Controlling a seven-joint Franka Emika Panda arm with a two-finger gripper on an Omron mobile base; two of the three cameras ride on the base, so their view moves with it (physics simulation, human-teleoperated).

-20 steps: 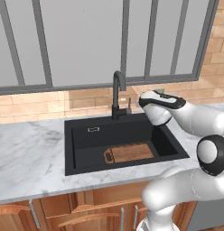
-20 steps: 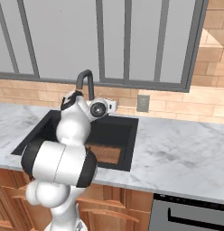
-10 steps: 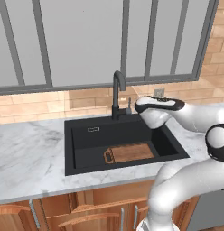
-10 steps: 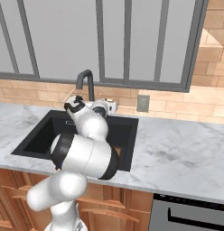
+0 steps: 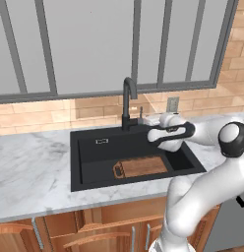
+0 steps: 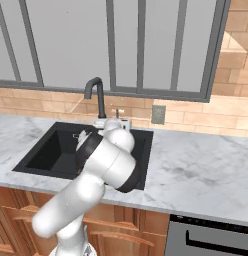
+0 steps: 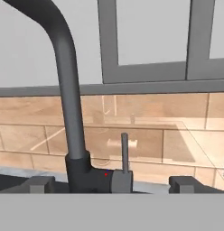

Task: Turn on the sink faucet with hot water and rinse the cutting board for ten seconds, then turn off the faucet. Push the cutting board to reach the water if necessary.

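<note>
The black faucet (image 5: 127, 102) rises behind the black sink (image 5: 94, 153), and no water runs from its spout. In the sink's front right part the brown cutting board (image 5: 142, 166) lies flat, handle end to the left. My gripper (image 5: 145, 119) hovers just right of the faucet's base, pointing at the back wall, open and holding nothing. In the hand view the faucet (image 7: 71, 113) stands close ahead with its small lever (image 7: 124, 151) upright. The gripper (image 7: 114, 185) straddles the lever's base, its fingertips (image 7: 39, 185) wide apart. From the right, my arm hides the board and the gripper (image 6: 117, 116) sits by the faucet (image 6: 98, 95).
Grey marble counter (image 5: 30, 172) runs on both sides of the sink. A wall outlet (image 5: 172, 104) sits on the brick backsplash right of the faucet, below a framed window (image 5: 94, 44). Wooden cabinets are below, and an appliance front (image 6: 211, 235) at lower right.
My hand has moved left and slightly down, closer to the faucet's base and lever. The jaws have stayed wide open. The board has not moved.
</note>
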